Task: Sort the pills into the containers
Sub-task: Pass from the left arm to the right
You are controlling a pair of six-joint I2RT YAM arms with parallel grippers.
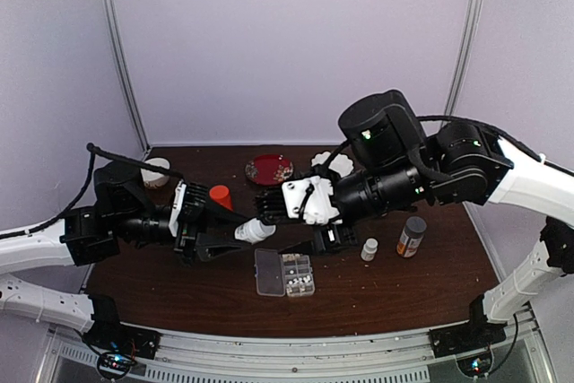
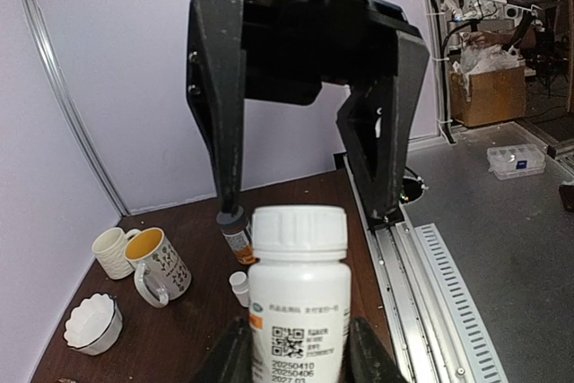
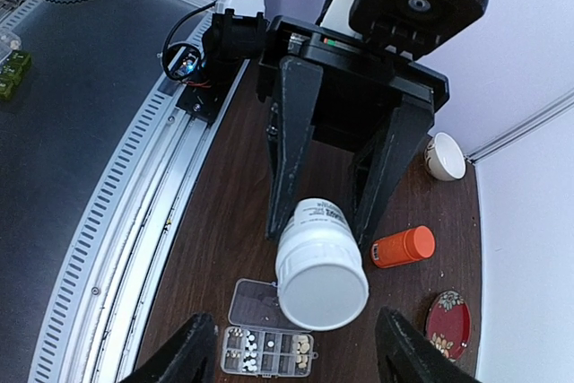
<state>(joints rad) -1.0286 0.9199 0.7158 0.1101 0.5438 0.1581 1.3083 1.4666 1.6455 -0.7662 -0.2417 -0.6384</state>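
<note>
My left gripper [image 1: 238, 232] is shut on a white capped bottle [image 1: 255, 231] and holds it above the table, cap pointing right. In the left wrist view the bottle [image 2: 299, 302] stands between my left fingers [image 2: 224, 356]. My right gripper [image 1: 266, 206] is open, facing the cap and a little short of it. In the right wrist view its fingers [image 3: 193, 352] spread wide to either side of the cap [image 3: 321, 280]. The clear pill box [image 1: 309, 290] lies open on the table below. Pills [image 3: 254, 347] sit in several cells of the box [image 3: 231, 372].
An orange bottle [image 1: 221, 196], a red plate [image 1: 269, 169] and a white cup [image 1: 155, 172] stand behind. A small white bottle [image 1: 369, 249] and an amber bottle with a grey cap [image 1: 412, 236] stand at the right. Mugs [image 2: 160, 266] and a white bowl [image 2: 92, 322] show in the left wrist view.
</note>
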